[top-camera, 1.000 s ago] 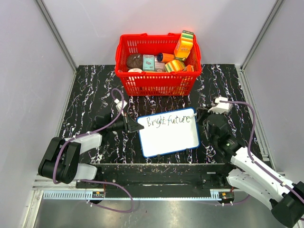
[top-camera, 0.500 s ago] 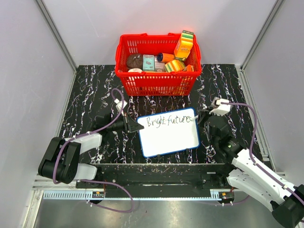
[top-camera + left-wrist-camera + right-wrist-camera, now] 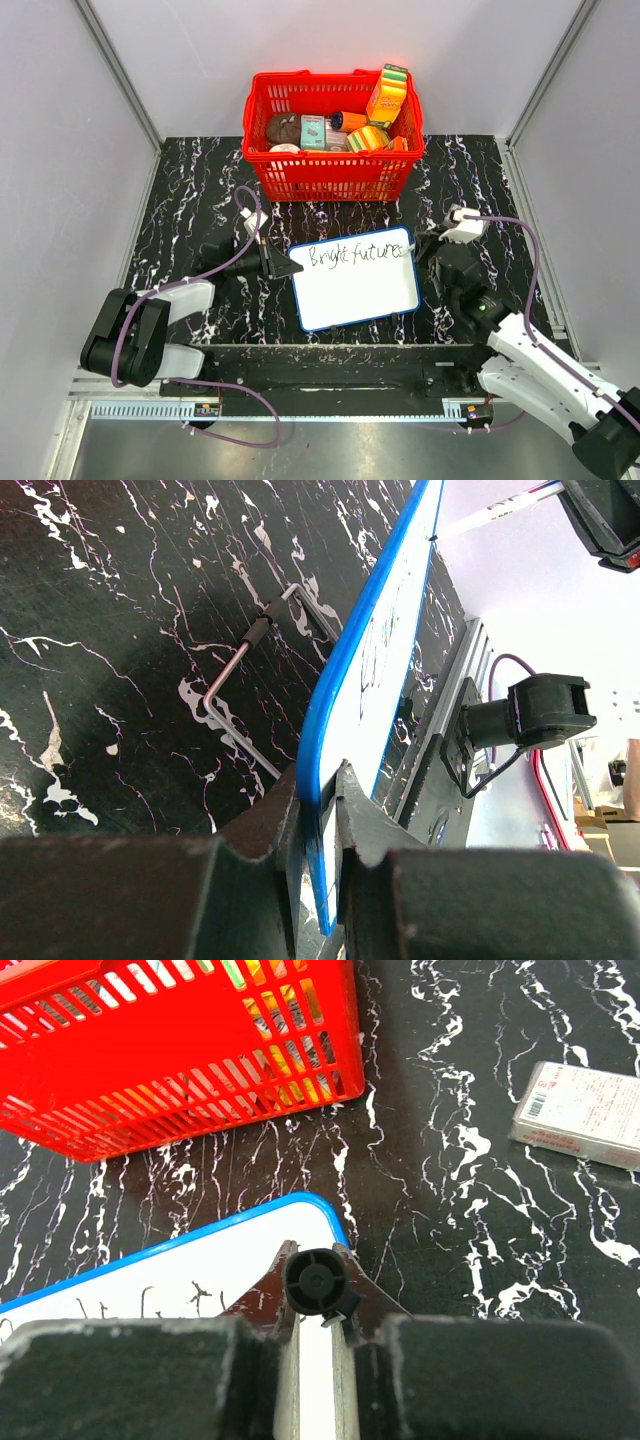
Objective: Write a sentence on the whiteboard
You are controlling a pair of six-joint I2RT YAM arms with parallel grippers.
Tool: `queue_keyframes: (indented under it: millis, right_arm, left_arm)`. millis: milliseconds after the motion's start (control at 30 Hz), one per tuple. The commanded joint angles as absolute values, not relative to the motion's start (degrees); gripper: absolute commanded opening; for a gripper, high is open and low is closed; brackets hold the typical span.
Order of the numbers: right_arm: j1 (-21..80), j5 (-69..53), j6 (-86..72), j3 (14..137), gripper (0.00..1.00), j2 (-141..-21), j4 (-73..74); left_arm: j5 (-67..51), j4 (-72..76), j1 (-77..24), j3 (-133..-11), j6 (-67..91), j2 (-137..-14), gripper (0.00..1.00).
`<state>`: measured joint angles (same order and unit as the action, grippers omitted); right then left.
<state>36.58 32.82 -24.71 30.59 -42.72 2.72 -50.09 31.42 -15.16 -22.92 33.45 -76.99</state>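
The whiteboard (image 3: 355, 285), white with a blue rim, lies tilted on the black marbled table. Its top line carries the sentence (image 3: 357, 254) in thin black marker, reading "Bright futures". My left gripper (image 3: 288, 268) is shut on the board's left edge; the left wrist view shows the blue rim (image 3: 366, 645) pinched between the fingers (image 3: 352, 810). My right gripper (image 3: 428, 250) hovers at the board's upper right corner, shut on a marker (image 3: 316, 1282) whose black end faces the camera. The tip is hidden below the jaws, over the whiteboard (image 3: 200, 1265).
A red basket (image 3: 333, 165) full of groceries stands just behind the board. A bent metal wire (image 3: 243, 670) lies on the table under the board's raised side. A small flat packet (image 3: 585, 1112) rests on the table to the right.
The lettering has grown from "future" to "futures". My right gripper with the marker has barely moved at the end of the top line. The left gripper holds still.
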Motion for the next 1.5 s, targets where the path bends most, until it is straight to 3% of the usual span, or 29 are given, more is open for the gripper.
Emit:
queue_keyframes:
  millis: [0,333,600,767,1300,1467]
  right_arm:
    - [36.3,30.9,-25.9,30.3,0.00,-42.7,2.5]
    - [36.3,27.6,-27.0,32.9,0.00,-28.7,9.0]
    - [37.2,20.0,-27.6,35.5,0.00,-36.0,5.4]
    - [42.8,21.6,-27.4,37.8,0.00,-41.7,1.3]
    - [75.4,50.5,-17.7,41.3,0.00,-58.0,-13.0]
    - [78.5,54.7,-11.8,40.3,0.00,-62.9,-25.7]
  left_arm:
    - [-43.4,29.4,-14.9,-23.1,27.0,-78.7,0.00]
    - [-43.4,29.4,-14.9,-23.1,26.9,-78.6,0.00]
    - [-43.3,29.4,-14.9,-23.0,27.0,-78.4,0.00]
    - [-43.3,29.4,-14.9,-23.0,27.0,-78.4,0.00]
    - [-43.3,29.5,-14.9,-23.0,27.2,-78.1,0.00]
    - [-43.5,29.6,-14.9,-23.0,27.2,-78.3,0.00]
